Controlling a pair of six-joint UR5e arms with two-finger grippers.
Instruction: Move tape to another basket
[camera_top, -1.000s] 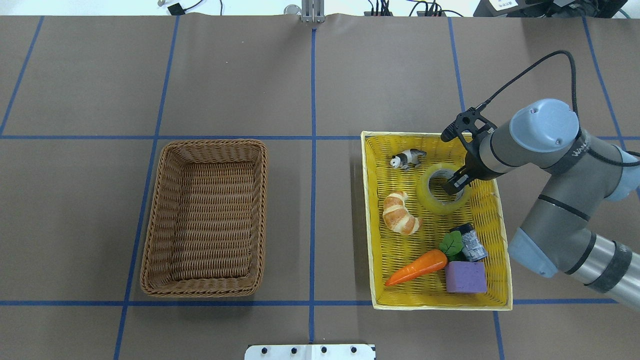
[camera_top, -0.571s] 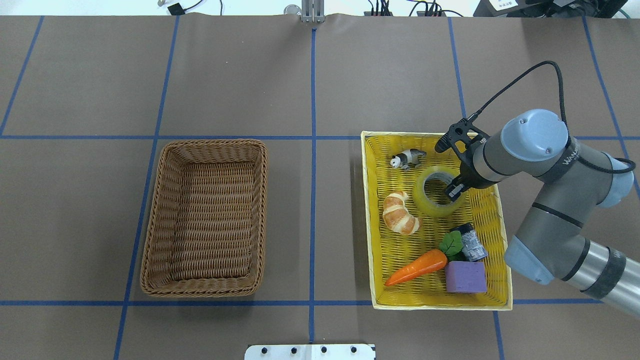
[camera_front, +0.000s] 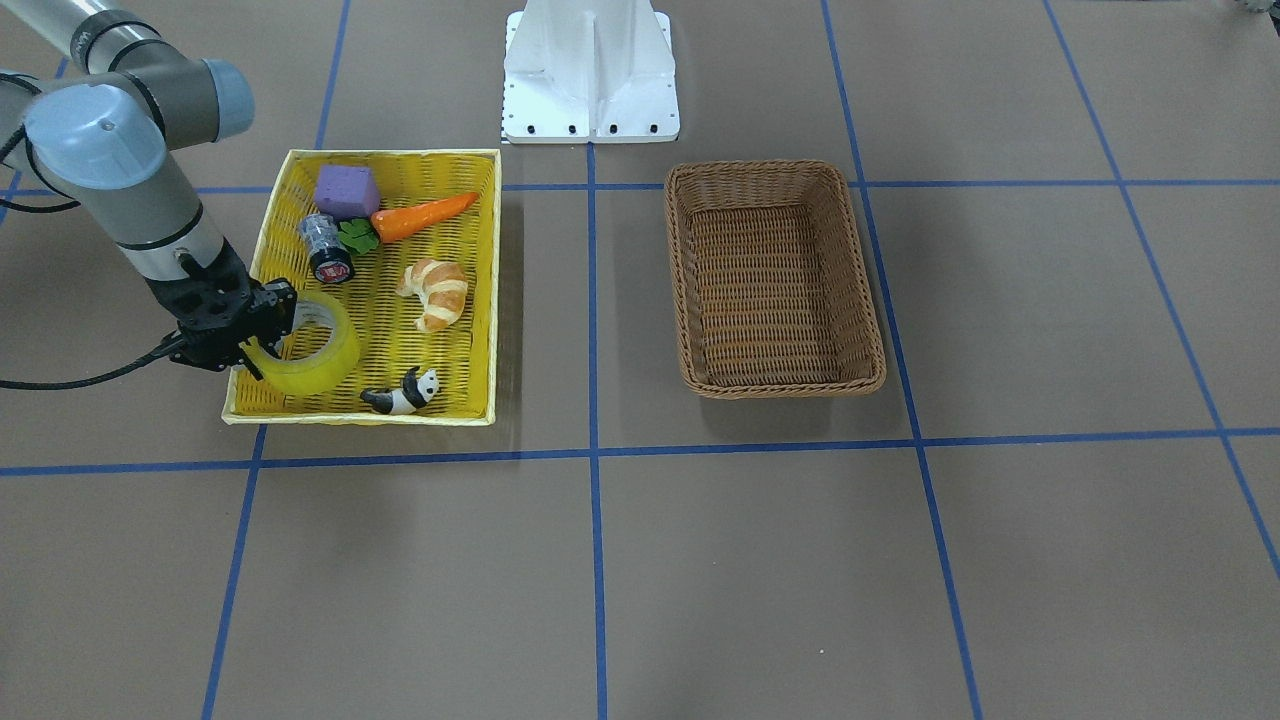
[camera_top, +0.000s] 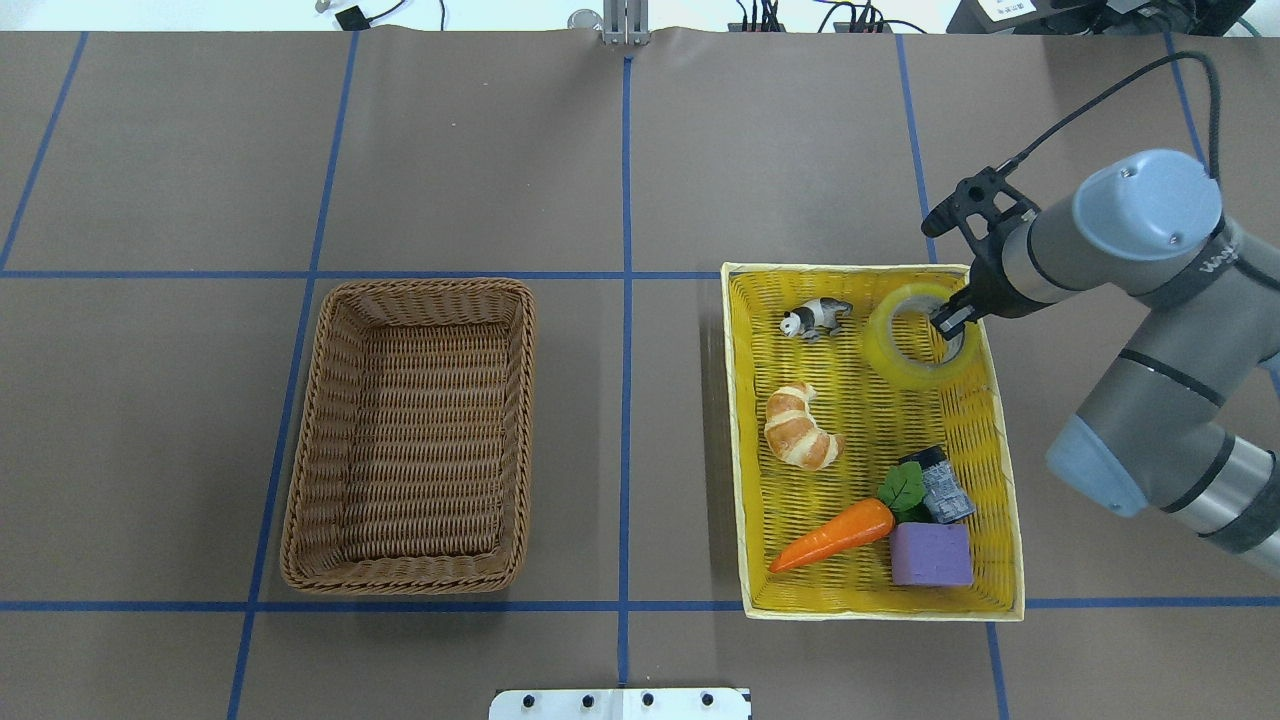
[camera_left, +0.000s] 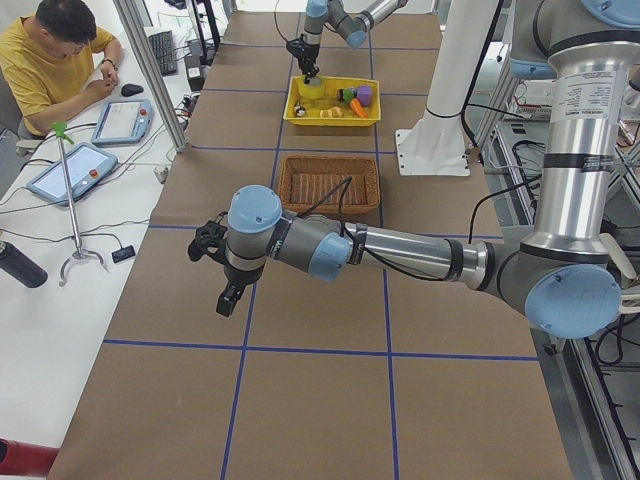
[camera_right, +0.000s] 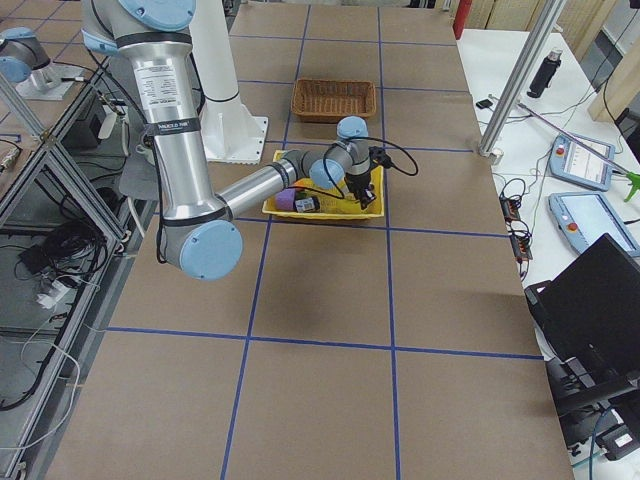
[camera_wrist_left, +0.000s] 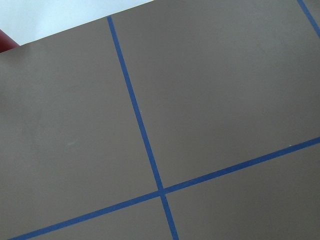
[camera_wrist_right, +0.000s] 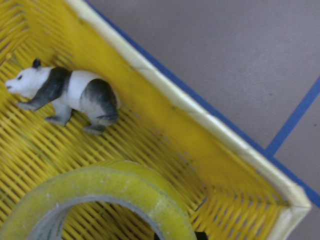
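The tape (camera_top: 890, 345), a large yellowish roll with a grey-white core, hangs tilted over the far right corner of the yellow tray (camera_top: 735, 430). My right gripper (camera_top: 948, 322) is shut on its wall, one finger inside the core and one outside. It also shows in the front view (camera_front: 318, 365) and in the right wrist view (camera_wrist_right: 100, 192). The brown wicker basket (camera_top: 300, 440) stands empty left of the centre line. My left gripper (camera_left: 228, 298) shows only in the exterior left view, above bare table; I cannot tell whether it is open or shut.
The yellow tray also holds a toy panda (camera_top: 815, 317), a croissant (camera_top: 800, 428), a carrot (camera_top: 835, 535), a purple block (camera_top: 930, 553) and a small dark roll (camera_top: 940, 483). A white mount (camera_front: 590, 70) stands at the robot's side.
My right gripper has carried the tape from the middle of the tray's far half toward the far right corner, and the roll has tilted up off the tray floor.
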